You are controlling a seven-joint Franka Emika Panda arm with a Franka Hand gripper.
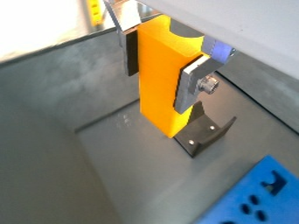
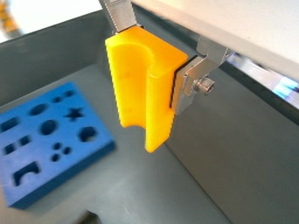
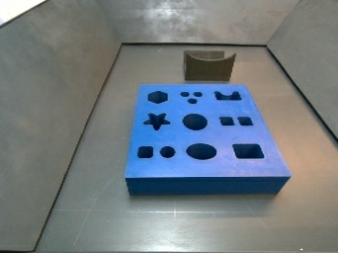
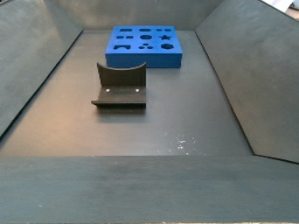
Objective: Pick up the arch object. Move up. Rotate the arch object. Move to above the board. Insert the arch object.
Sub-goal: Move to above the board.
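Item: arch object, a small yellow-orange plastic block with a rounded groove cut all along one side. It sits clamped between the flat silver fingers of the gripper, lifted clear of the grey floor. Neither side view shows it or the arm, so you are high above the bin.

Gripper: clenched on the arch object, a plate pressed flat to each of its sides in both wrist views.

Board, the thick square blue slab with dark cut-out holes: it lies flat on the floor, below the arch object and off to one side of it.

Fixture, the dark L-shaped bracket: it stands on the floor beside the board, well apart from it, and is empty.

Step, as judged: pick-up and lift look done; rotation or transfer is in hand.

Next move: carry the arch object over the board's arch-shaped hole, match its outline, then lower.
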